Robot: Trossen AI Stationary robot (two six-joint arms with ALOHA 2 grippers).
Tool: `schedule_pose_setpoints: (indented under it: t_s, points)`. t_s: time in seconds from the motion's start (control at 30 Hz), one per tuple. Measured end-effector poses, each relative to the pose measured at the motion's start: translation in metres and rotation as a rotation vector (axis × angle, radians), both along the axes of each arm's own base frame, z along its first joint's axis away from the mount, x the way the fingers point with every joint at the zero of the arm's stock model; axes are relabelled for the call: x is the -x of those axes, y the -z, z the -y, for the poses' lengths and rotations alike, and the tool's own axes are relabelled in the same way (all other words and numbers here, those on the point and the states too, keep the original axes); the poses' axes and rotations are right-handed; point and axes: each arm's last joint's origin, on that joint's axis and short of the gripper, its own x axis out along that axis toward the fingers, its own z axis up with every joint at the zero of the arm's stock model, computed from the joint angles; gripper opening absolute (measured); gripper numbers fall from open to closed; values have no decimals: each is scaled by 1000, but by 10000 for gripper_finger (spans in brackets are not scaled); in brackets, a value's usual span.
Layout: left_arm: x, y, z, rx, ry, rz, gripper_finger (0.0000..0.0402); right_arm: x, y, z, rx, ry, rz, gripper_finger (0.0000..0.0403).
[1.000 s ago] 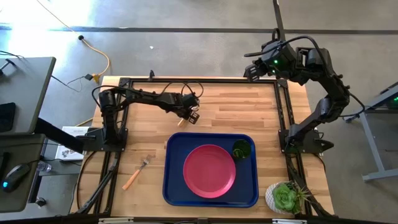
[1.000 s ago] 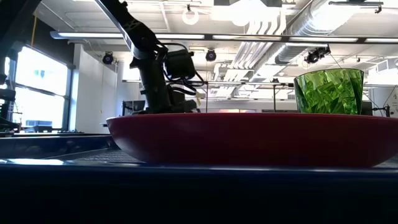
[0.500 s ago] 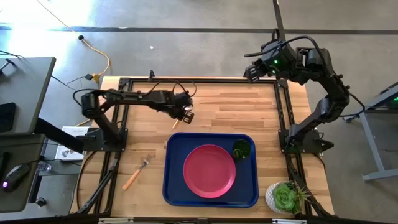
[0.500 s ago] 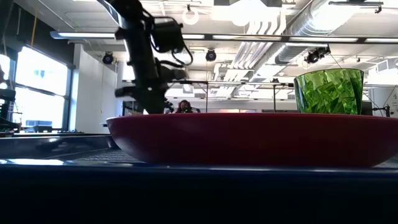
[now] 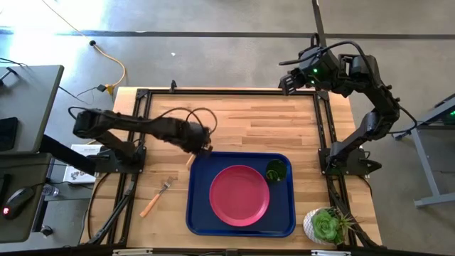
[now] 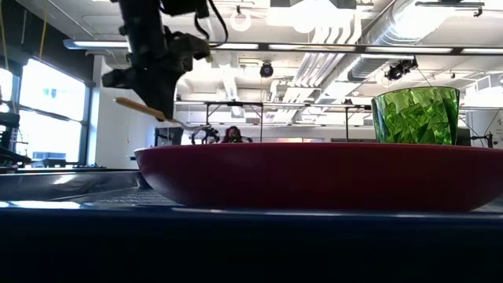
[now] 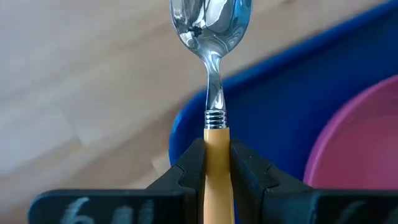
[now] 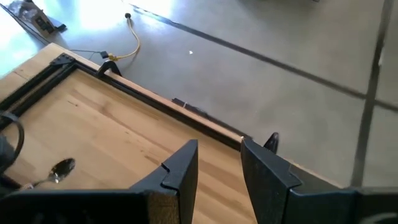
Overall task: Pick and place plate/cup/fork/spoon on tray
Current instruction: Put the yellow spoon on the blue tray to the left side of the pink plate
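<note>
My left gripper (image 5: 204, 147) is shut on the spoon (image 7: 211, 37), which has a silver bowl and a yellow-orange handle. It hangs over the far left corner of the dark blue tray (image 5: 202, 213). In the low view the spoon (image 6: 161, 115) hangs in the air below the gripper. The pink-red plate (image 5: 239, 195) and the green cup (image 5: 276, 171) rest on the tray. The fork (image 5: 156, 198) lies on the table left of the tray. My right gripper (image 5: 286, 82) is open and empty above the table's far right corner. My left gripper pinches the spoon's handle (image 7: 216, 142) between its two fingers, just behind the metal neck. The fingers slant down from the table's left. The bowl (image 7: 211, 18) sticks out ahead of them. The spoon is lifted clear and tilted, its bowl end (image 6: 206, 130) lower than the handle's free end (image 6: 126, 102).
A green succulent in a white pot (image 5: 327, 226) stands at the table's near right corner. Black frame rails (image 5: 323, 128) run along the table's sides. Bare wood (image 5: 270, 121) lies between the tray and the far edge.
My left gripper has carried the spoon from the table's far middle toward the near edge and a little left, up to the tray's far left corner. It has stayed shut on the handle.
</note>
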Motion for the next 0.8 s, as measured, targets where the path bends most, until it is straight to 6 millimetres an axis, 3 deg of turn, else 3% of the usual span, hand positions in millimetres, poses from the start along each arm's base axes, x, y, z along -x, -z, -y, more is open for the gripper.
schedule_pose_setpoints:
  t_s: [0.33, 0.8]
  points:
    - [6, 9, 56, 20, -42, 28, 45, -1, 1, -2, -103, 12, 80, 114]
    - [24, 8, 116, -29, -148, 131, 46, -2, 1, -3, -190, 53, 158, 114]
